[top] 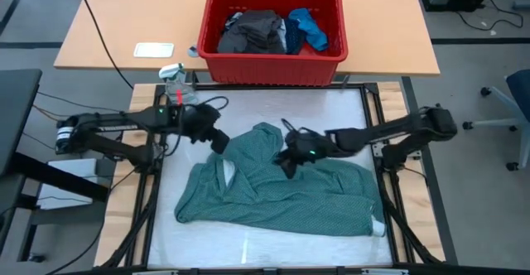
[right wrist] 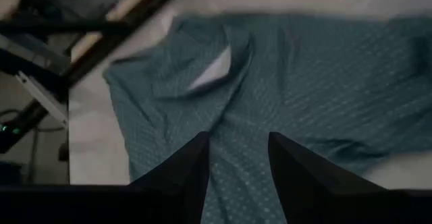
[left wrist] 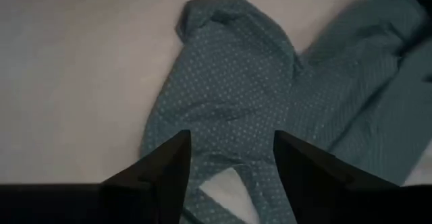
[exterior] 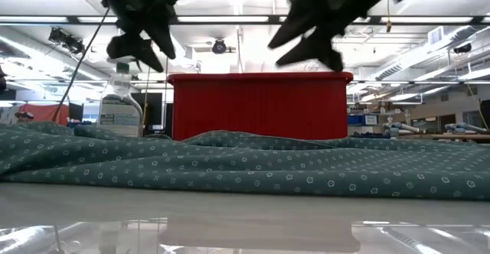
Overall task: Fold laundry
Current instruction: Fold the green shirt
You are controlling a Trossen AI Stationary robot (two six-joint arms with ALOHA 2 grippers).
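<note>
high view shows the teal shirt [top: 281, 188] lying rumpled and partly folded over, while left gripper [top: 219, 140] and right gripper [top: 287, 164] hover above it, fingers parted, grasping nothing.

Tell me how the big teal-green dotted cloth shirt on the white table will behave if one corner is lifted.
The teal-green dotted cloth shirt lies in soft wrinkles and folds, so it is probably floppy and would drape rather than hold shape. It spreads wide over the white table, so a lifted corner likely drags the rest behind. It looks thin, probably light.
</note>
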